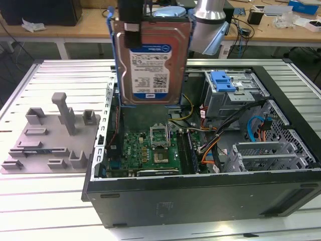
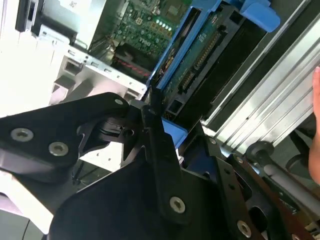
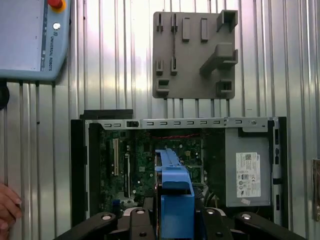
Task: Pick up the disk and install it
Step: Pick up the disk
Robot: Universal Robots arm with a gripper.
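My hand (image 1: pixel 135 25) grips the disk (image 1: pixel 150 60) upright above the open computer case (image 1: pixel 200 193) on the ribbed metal surface (image 1: pixel 65 73); a wooden surface (image 1: pixel 90 22) stands behind.

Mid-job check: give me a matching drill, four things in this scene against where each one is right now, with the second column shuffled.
Things
1. disk
2. grey fixture plate
3. blue bracket
4. motherboard

Places
A. on top of the metal drive cage
B. lying on the table, to the exterior view's left of the case
C. flat on the floor of the open case
D. held upright in the air above the case

Pairs: 1-D, 2-B, 3-A, 4-C
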